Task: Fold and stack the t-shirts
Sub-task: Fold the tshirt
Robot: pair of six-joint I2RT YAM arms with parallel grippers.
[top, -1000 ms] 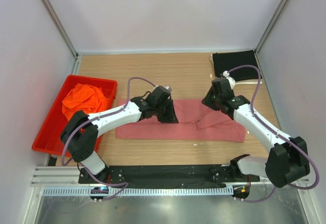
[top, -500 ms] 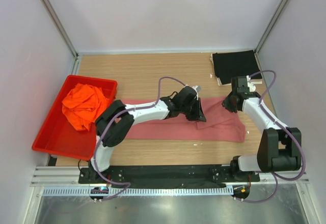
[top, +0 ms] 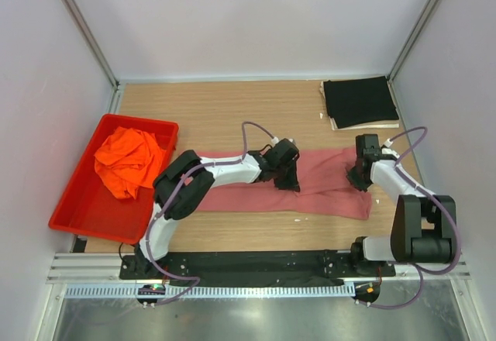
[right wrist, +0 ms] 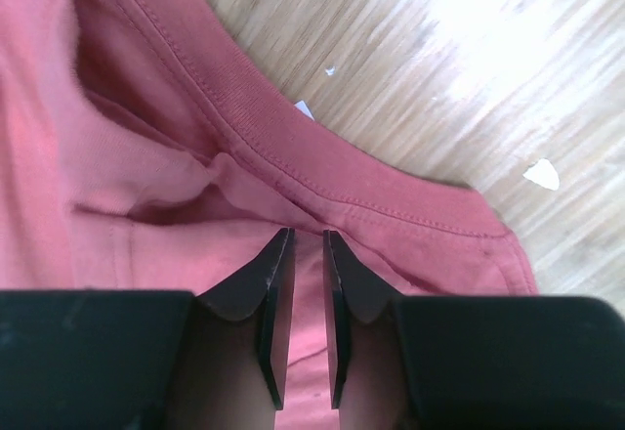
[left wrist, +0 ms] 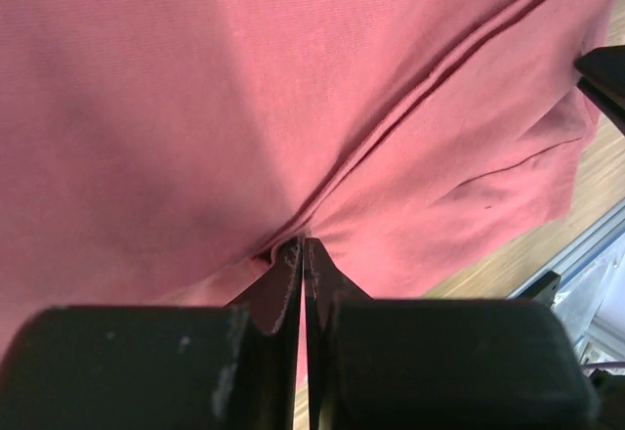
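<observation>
Left gripper [left wrist: 301, 252] pinches rose-red shirt [left wrist: 195, 107] mid-fold; right gripper [right wrist: 308, 239] at collar, hold unclear.

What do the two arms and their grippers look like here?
Left arm and right arm match: white links, bulky black joints, a thin lavender cable looping alongside each. Left gripper and right gripper are black, each with two flat fingers tapering to points, edges scuffed grey.

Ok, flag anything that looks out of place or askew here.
The orange shirt lies crumpled in the red tray, unfolded. The rose-red shirt is puckered into creases where the left hand pinches it. White specks lie on the table by its collar.
</observation>
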